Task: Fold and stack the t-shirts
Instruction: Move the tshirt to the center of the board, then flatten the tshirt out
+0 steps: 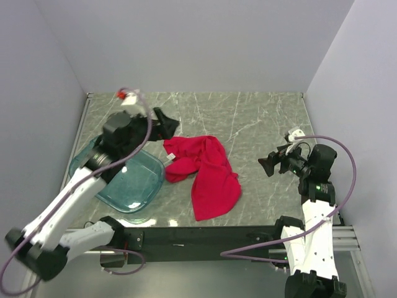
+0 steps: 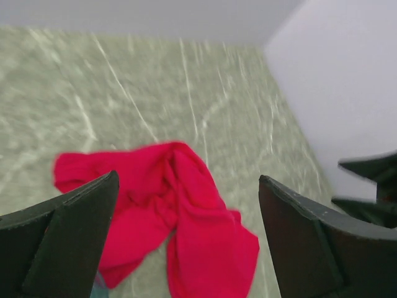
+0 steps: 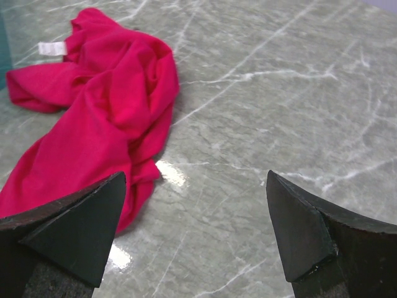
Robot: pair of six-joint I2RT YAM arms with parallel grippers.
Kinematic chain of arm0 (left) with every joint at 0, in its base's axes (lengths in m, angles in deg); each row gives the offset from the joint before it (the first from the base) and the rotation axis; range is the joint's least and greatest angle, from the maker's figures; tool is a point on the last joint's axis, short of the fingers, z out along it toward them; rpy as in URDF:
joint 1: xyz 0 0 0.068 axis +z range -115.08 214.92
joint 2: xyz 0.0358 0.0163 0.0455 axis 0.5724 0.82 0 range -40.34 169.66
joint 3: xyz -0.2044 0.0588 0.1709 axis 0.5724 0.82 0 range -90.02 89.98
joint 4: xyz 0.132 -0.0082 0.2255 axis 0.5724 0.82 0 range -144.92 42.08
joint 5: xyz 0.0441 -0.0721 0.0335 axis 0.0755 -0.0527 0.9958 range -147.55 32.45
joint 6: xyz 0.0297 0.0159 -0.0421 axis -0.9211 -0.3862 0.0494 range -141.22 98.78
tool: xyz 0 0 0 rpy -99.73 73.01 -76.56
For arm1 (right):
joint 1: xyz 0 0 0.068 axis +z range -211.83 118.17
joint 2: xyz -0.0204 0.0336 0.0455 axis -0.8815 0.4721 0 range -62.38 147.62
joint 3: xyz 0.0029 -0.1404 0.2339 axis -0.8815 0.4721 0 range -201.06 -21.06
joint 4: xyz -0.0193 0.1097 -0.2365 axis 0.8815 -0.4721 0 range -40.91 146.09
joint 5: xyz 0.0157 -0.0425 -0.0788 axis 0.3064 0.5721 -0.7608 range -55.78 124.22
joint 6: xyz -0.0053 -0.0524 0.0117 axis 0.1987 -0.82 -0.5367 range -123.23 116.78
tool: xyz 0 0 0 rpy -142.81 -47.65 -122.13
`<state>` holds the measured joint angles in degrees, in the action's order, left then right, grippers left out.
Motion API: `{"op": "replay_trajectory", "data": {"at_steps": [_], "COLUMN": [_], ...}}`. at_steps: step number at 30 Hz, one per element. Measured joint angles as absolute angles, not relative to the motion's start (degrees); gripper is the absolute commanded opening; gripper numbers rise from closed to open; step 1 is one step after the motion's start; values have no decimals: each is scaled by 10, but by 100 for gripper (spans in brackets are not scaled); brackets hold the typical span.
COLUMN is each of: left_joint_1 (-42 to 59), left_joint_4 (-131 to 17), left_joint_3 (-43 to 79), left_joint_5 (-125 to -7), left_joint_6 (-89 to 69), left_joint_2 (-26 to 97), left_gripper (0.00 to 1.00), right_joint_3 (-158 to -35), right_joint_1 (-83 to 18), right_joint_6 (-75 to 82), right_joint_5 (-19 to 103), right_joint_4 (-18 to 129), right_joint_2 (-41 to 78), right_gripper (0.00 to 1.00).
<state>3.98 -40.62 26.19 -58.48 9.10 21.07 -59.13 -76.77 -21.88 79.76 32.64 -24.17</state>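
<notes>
- At the left gripper (image 2: 189,179): fingers spread wide, nothing between them. Hangs raised above the table (image 1: 260,118) toward its far left corner, just past the far left end of the t-shirt (image 1: 208,174).
- At the right gripper (image 3: 195,176): likewise spread wide and empty. Hangs near the right edge, aimed at the cloth and well apart from it.
- As for the t-shirt: lies crumpled around the middle of the table, bunched at its far end with the white neck label (image 3: 51,48) showing. Sends one long lobe toward the near edge. Held by neither arm.
- Just beside its left side: the teal tub (image 1: 133,186), toward the near left corner. Cannot tell whether cloth touches the rim.
- Done so far, by the look of it: shirt out on the table, nothing more.
- Left to do, as judged: spread flat, smooth the sleeves, fold, set down as the stack. No folded piece or stack anywhere in view.
</notes>
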Motion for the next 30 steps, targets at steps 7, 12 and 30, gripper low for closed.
{"op": "replay_trajectory", "data": {"at_steps": [7,12,30], "left_joint_1": [42,75,197], "left_joint_4": [-318,-151,-110], "left_joint_3": [369,388,238], "left_joint_5": [-396,-310,-402], "left_joint_6": [249,459,516], "left_joint_2": [96,155,525], "left_gripper": [99,99,81], "right_joint_3": [-574,-574,-574], "right_joint_1": [-768,-768,-768], "right_joint_6": [-237,-239,-242], "right_joint_5": [836,839,838], "right_joint_4": [324,323,323], "right_joint_2": [-245,-232,-228], "right_gripper": [100,99,99]}}
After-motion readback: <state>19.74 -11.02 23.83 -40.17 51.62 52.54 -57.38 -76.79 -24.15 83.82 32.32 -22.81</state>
